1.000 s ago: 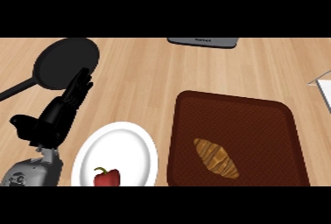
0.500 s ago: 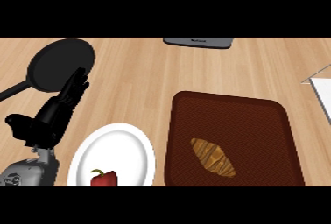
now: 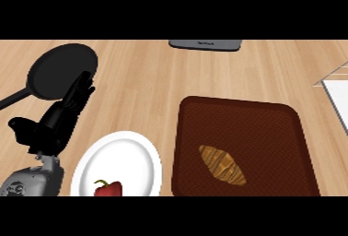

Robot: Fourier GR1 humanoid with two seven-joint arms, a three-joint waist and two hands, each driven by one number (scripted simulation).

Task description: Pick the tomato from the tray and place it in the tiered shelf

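i count one tray (image 3: 245, 120), one pastry (image 3: 222, 164), one plate (image 3: 121, 159), one red pepper (image 3: 107, 189), one black pan (image 3: 60, 70).

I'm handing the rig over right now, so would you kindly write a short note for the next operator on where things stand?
Left hand: open, fingers straight, beside the white plate, holding nothing.
Right hand: not in view.
Brown tray: holds only a croissant-like pastry; no tomato visible on it.
A red pepper-like vegetable lies on the plate.
A black pan sits behind the left hand.
A white frame corner at the right edge may be the shelf.
Done: nothing picked.
Left: find the item, grasp it, place it in the shelf.
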